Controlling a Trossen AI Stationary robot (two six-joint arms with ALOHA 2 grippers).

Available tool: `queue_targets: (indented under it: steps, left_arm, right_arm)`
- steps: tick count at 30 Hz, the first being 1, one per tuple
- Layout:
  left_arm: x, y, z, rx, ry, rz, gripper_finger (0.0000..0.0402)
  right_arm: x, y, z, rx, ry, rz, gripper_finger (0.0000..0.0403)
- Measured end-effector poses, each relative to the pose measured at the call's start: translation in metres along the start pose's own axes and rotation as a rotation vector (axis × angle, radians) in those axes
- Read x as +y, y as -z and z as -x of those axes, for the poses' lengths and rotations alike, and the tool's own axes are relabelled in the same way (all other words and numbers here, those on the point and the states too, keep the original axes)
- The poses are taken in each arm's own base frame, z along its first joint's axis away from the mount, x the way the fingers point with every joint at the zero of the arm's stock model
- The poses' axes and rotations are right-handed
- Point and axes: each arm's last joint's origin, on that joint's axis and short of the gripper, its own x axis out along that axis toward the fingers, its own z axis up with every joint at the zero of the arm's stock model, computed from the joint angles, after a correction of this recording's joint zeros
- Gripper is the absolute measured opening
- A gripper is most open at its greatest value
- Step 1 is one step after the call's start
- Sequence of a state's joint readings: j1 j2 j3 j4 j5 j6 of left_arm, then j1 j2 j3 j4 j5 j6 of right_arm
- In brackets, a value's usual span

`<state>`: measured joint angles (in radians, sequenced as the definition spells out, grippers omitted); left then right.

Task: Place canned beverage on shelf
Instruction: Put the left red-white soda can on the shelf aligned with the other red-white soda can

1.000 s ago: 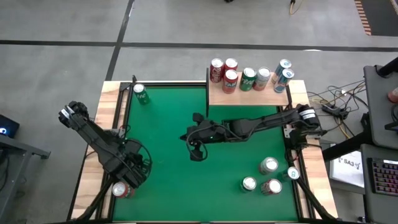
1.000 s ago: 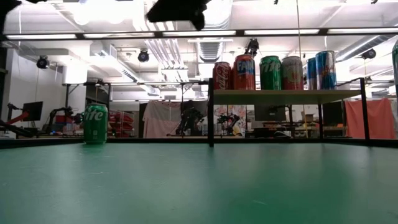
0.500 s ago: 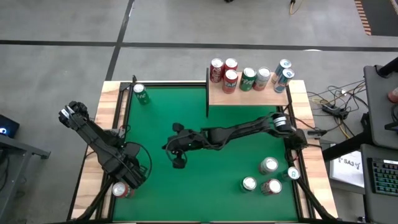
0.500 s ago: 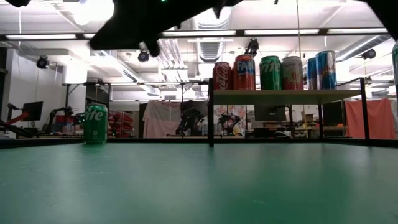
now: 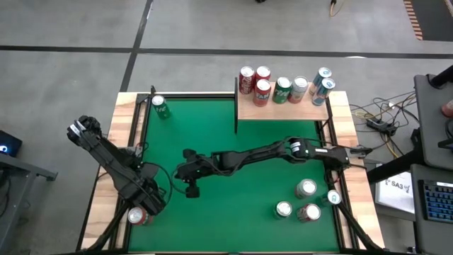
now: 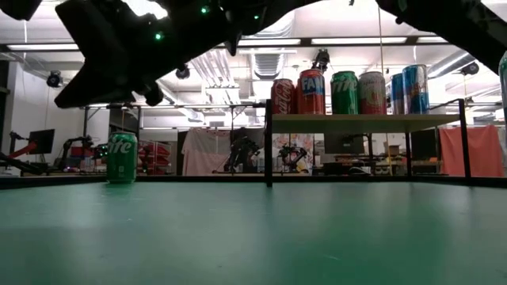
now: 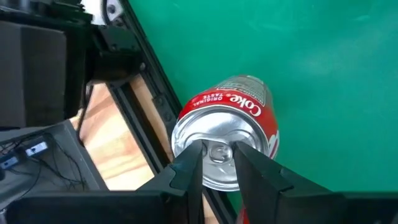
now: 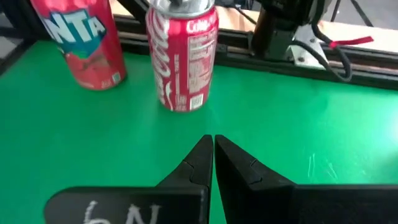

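Your right gripper, fingers closed and empty, has swept from mid-frame to lower left, nearing the Coke can. Left gripper hovers over it. Shelf sits upper right.

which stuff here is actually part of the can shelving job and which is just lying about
Job: shelf, Coke can, Fanta can, Sprite can, right gripper.
Lying about: cables, laptop, paper sheet.

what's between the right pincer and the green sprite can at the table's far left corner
Only bare green felt in the high view: nothing stands between the right pincer and the Sprite can.
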<state>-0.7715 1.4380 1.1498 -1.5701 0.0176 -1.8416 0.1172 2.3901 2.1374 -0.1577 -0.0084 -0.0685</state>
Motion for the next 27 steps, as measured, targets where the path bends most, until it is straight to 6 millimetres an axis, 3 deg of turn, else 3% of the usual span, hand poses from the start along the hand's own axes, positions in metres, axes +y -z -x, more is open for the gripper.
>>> queue_targets:
  steps: [11, 19, 23, 27]
  left_arm:
    - [-0.008, -0.002, 0.008, -0.12, 0.119, 0.003, 0.0079]
    - [-0.009, -0.002, 0.01, -0.108, 0.129, 0.01, 0.0079]
    - [-0.009, -0.002, 0.01, -0.107, 0.127, 0.007, 0.0079]
    - [-0.008, -0.001, 0.01, -0.08, 0.117, 0.005, 0.0079]
  right_arm:
    - [0.0, -0.005, 0.005, -0.006, 0.0, 0.022, 0.0009]
    - [0.002, -0.001, -0.006, -0.077, -0.052, -0.026, 0.0016]
    - [0.003, 0.001, -0.011, -0.115, -0.052, -0.029, 0.005]
    - [0.003, -0.001, -0.013, -0.163, -0.048, -0.039, 0.011]
